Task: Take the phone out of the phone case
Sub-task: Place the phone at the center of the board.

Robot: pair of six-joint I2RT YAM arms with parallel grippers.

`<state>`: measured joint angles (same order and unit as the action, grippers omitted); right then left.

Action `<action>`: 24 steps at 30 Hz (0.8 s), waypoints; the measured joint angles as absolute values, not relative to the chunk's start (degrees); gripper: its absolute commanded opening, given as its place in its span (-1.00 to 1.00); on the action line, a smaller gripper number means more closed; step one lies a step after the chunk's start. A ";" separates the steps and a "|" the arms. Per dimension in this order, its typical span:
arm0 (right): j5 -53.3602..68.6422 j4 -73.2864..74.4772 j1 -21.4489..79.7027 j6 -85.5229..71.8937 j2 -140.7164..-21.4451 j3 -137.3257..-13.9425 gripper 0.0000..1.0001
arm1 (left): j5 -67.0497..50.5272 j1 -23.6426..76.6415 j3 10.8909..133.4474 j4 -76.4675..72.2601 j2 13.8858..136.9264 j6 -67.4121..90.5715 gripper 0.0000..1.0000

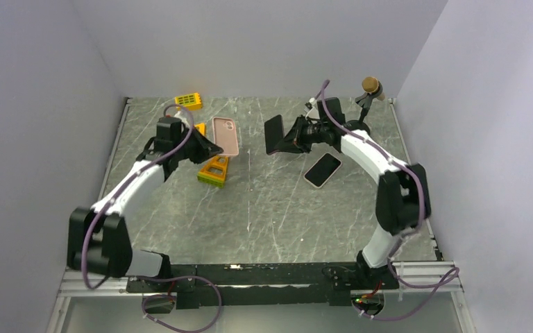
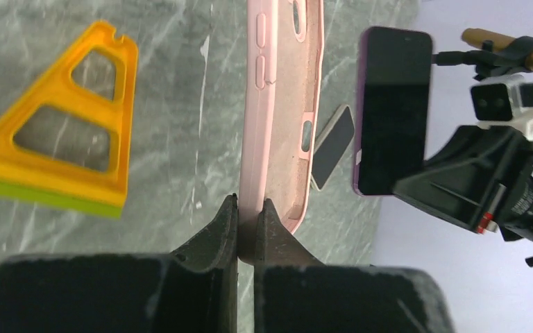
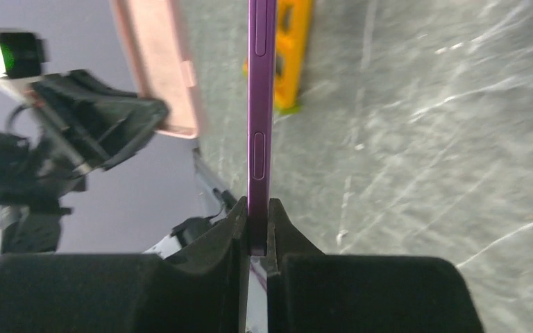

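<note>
Phone (image 1: 274,134) and phone case (image 1: 225,136) are seen apart, each held clear of the worktop (image 1: 277,208) by a different arm. The purple phone is clamped edge-on between the right fingers (image 3: 225,239), which are closed tight on its lower end with its dark screen turned toward the other arm. The pink case is pinched by one side wall between the left fingers (image 2: 225,222), closed nearly to touching, and its hollow is shown bare with nothing seated in it. The extraction itself can therefore be judged done. What is left, if anything, is for both items to be set down on the worktop and released. A second phone (image 1: 322,170) is lying flat near the right arm, and a yellow triangular frame (image 2: 55,172) is lying beside the left; neither is touched.
</note>
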<state>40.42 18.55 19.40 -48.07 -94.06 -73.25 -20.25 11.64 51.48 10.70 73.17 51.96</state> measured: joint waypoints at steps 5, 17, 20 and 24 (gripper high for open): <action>38.98 21.28 17.96 -42.70 -108.29 -82.11 -1.00 | -22.26 11.09 60.40 9.47 87.48 48.05 -1.00; 37.85 14.98 16.91 -43.81 -131.44 -105.84 -1.00 | -24.60 8.56 84.58 6.79 116.05 41.10 -1.00; 37.87 13.67 16.43 -44.71 -138.47 -112.99 -1.00 | -24.86 8.03 88.84 6.90 120.27 39.68 -1.00; 38.61 12.36 15.86 -46.41 -145.80 -119.37 -1.00 | -26.44 7.20 97.30 8.80 126.76 37.67 -0.98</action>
<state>38.61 12.36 15.86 -46.41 -145.80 -119.37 -26.44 7.20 97.30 8.80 126.76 37.67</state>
